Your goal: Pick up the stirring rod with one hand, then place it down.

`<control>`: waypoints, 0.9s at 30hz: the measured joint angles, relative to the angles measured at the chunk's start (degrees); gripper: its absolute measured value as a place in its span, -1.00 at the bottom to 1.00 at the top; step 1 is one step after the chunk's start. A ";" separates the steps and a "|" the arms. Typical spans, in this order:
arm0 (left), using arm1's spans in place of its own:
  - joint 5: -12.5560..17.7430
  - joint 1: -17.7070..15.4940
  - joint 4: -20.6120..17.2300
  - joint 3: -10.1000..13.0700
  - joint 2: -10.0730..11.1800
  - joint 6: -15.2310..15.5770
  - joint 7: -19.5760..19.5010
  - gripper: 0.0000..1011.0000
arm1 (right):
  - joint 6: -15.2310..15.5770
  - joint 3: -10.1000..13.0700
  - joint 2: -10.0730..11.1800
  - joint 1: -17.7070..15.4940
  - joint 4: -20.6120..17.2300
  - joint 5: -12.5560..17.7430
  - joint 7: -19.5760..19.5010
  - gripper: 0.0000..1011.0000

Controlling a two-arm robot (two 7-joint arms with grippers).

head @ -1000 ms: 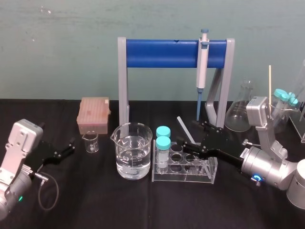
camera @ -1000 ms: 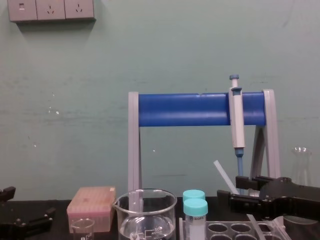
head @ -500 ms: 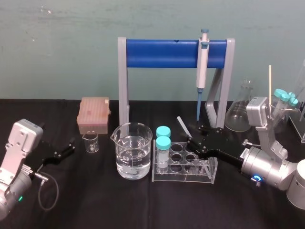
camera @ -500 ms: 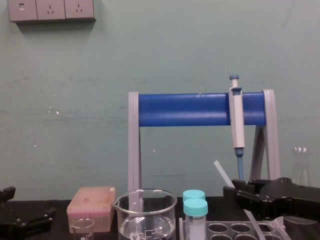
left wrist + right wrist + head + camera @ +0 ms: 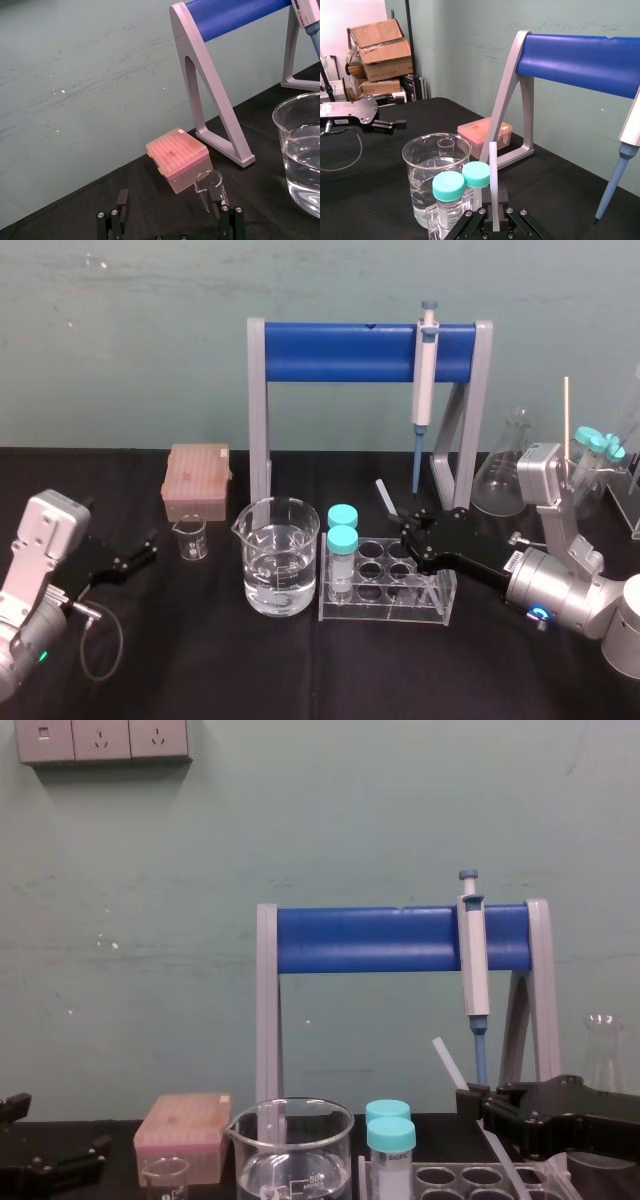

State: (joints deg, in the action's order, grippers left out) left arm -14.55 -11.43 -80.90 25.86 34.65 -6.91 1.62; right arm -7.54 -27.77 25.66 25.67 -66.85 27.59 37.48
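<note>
At left, near side, L gripper (image 5: 140,552) is parked w/ fingers apart, just left of small beaker (image 5: 189,538). Right of capped tubes (image 5: 342,532), over rack (image 5: 380,612), stirring rod (image 5: 385,495) is held tilted, off table (image 5: 200,650), clamped in R gripper (image 5: 410,528).

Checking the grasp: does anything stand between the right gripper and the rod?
Nothing visible. The right gripper is shut on the rod, which rises tilted from its jaws near the rack. The left gripper sits far left.
</note>
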 joint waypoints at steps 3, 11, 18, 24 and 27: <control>0.00 0.00 0.00 0.00 0.00 0.00 0.00 0.98 | 0.00 0.00 0.00 0.00 0.00 0.00 0.00 -0.88; 0.00 0.00 0.00 0.00 0.00 0.00 0.00 0.98 | -1.58 1.15 -0.53 -0.08 -0.30 -1.01 -0.98 -0.88; 0.00 0.00 0.00 0.00 0.00 0.00 0.00 0.98 | -8.75 3.43 -2.09 -0.08 -1.95 -4.84 -5.51 -0.88; 0.00 0.00 0.00 0.00 0.00 0.00 0.00 0.98 | -15.89 5.67 -3.62 -0.12 -2.99 -7.72 -9.11 -0.88; 0.00 0.00 0.00 0.00 0.00 0.00 0.00 0.98 | -18.95 7.15 -4.59 -0.33 -3.17 -7.85 -10.27 -0.88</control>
State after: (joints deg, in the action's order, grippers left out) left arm -14.55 -11.43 -80.90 25.86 34.65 -6.91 1.62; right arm -26.49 -20.62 21.08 25.35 -70.02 19.74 27.21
